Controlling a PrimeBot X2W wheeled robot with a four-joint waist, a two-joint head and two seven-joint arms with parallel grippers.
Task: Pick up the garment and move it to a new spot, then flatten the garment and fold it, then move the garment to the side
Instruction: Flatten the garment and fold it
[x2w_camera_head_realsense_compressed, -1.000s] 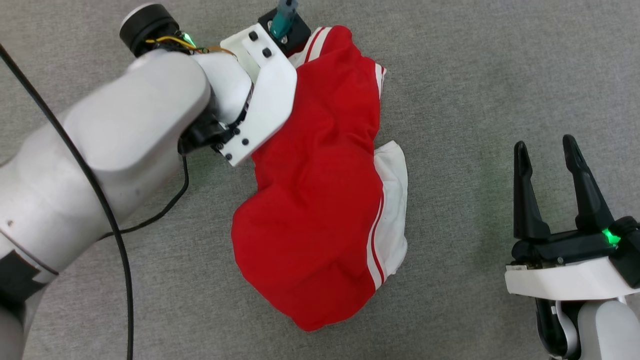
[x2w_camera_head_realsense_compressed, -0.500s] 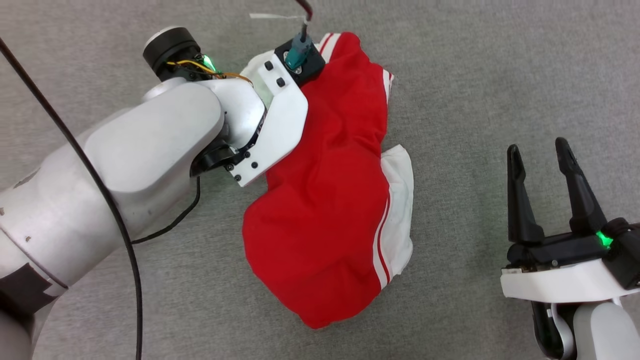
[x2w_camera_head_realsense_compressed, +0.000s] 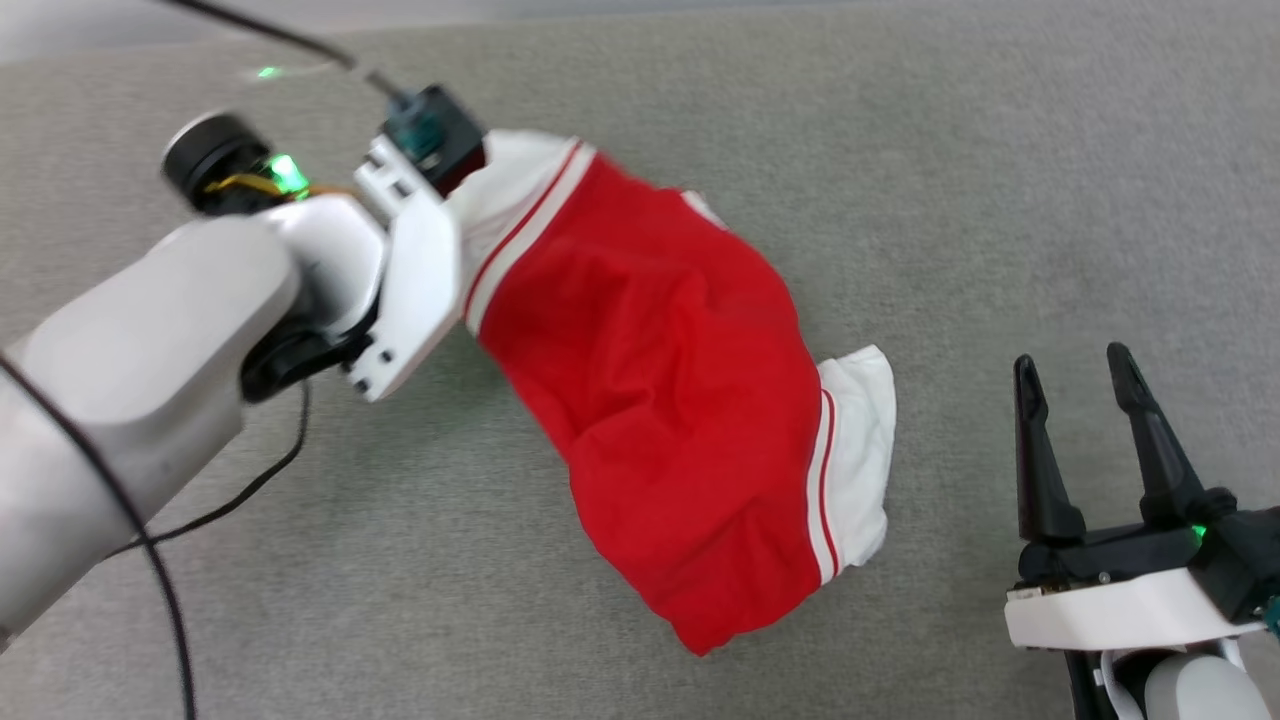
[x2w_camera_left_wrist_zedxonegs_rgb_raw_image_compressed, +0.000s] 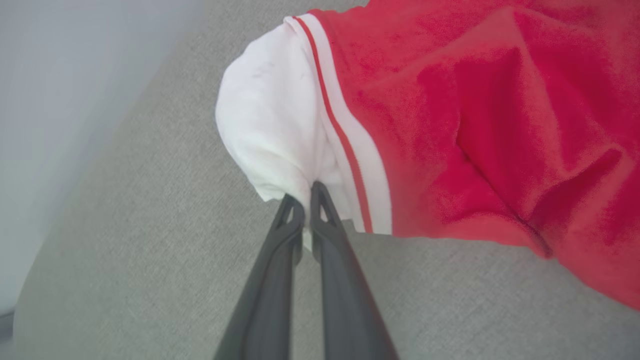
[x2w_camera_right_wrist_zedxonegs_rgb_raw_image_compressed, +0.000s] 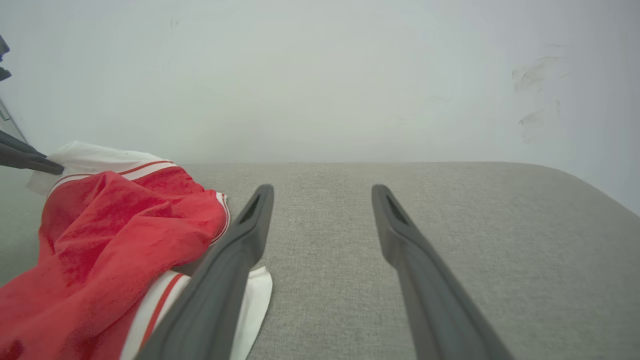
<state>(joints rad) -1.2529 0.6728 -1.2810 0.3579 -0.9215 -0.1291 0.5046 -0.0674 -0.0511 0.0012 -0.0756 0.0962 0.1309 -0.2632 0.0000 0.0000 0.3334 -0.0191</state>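
Note:
The garment (x2w_camera_head_realsense_compressed: 670, 400) is a red jersey with white sleeves and red-and-white stripe trim, bunched and hanging slantwise over the grey fabric surface (x2w_camera_head_realsense_compressed: 1000, 180). Its numbers and letters are hidden. My left gripper (x2w_camera_left_wrist_zedxonegs_rgb_raw_image_compressed: 305, 197) is shut on a white sleeve (x2w_camera_left_wrist_zedxonegs_rgb_raw_image_compressed: 270, 130) at the garment's upper left end, and the red body (x2w_camera_left_wrist_zedxonegs_rgb_raw_image_compressed: 500, 125) trails away from it to the right. In the head view the left wrist (x2w_camera_head_realsense_compressed: 410, 270) covers that grip. My right gripper (x2w_camera_head_realsense_compressed: 1075, 375) stands open at the lower right, apart from the other white sleeve (x2w_camera_head_realsense_compressed: 860, 450). The garment (x2w_camera_right_wrist_zedxonegs_rgb_raw_image_compressed: 100, 235) lies left of the right gripper (x2w_camera_right_wrist_zedxonegs_rgb_raw_image_compressed: 322, 195).
A black cable (x2w_camera_head_realsense_compressed: 170, 590) runs along my left arm at the lower left. A pale wall (x2w_camera_right_wrist_zedxonegs_rgb_raw_image_compressed: 320, 75) rises behind the far edge of the grey surface. Bare grey surface stretches right of and above the garment.
My left gripper has lifted and pulled the sleeve up and to the left, stretching the garment diagonally. The head view has also shifted. The right gripper stays open at the lower right.

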